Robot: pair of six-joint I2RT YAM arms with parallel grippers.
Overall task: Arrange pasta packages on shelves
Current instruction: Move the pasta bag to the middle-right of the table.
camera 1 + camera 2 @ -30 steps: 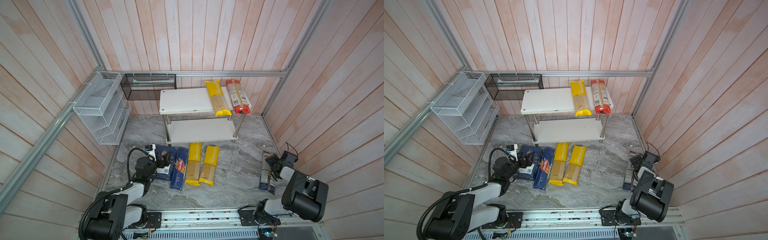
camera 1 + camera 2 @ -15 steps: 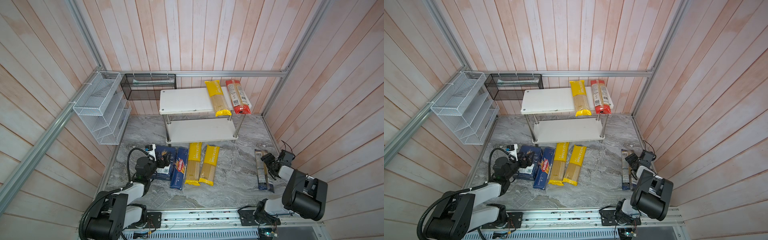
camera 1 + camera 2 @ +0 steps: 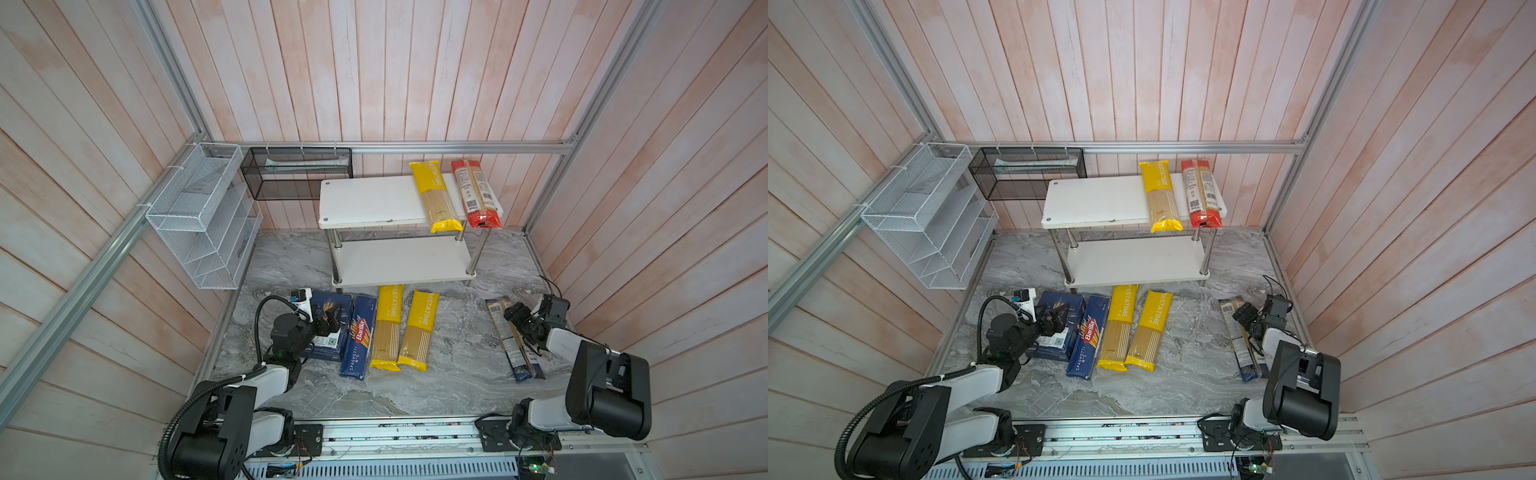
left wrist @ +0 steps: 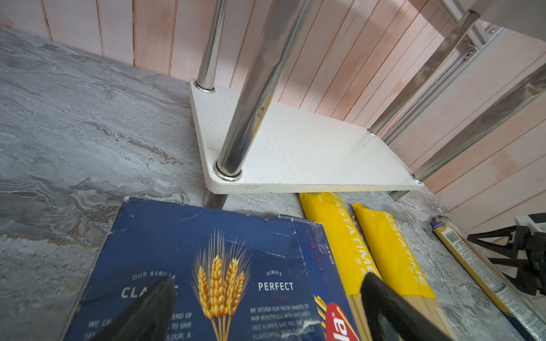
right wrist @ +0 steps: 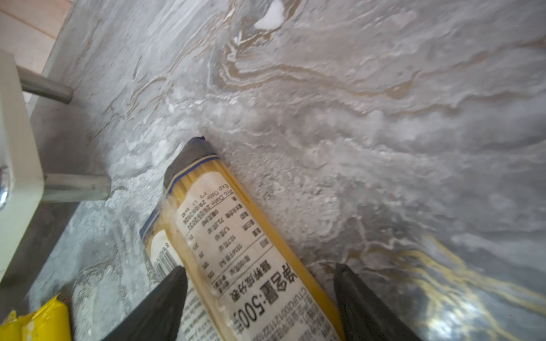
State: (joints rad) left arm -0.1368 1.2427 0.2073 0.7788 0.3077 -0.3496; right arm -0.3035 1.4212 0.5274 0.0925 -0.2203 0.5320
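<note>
Between right end effector (image 5: pixel 259 267) jaws, dark-ended bag (image 5: pixel 224 212)

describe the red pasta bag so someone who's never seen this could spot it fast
Start at the white rack against the back wall. On its top board, at the robot's right end, two long bags lie side by side. The red bag is the outer one: red ends and a white label, while the yellow bag has neither.

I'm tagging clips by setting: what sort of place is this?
Likely a robot test cell staged as a pantry: aluminium-framed plank walls, a white two-tier rack holding pasta bags, two robot arms on a rail.
</note>
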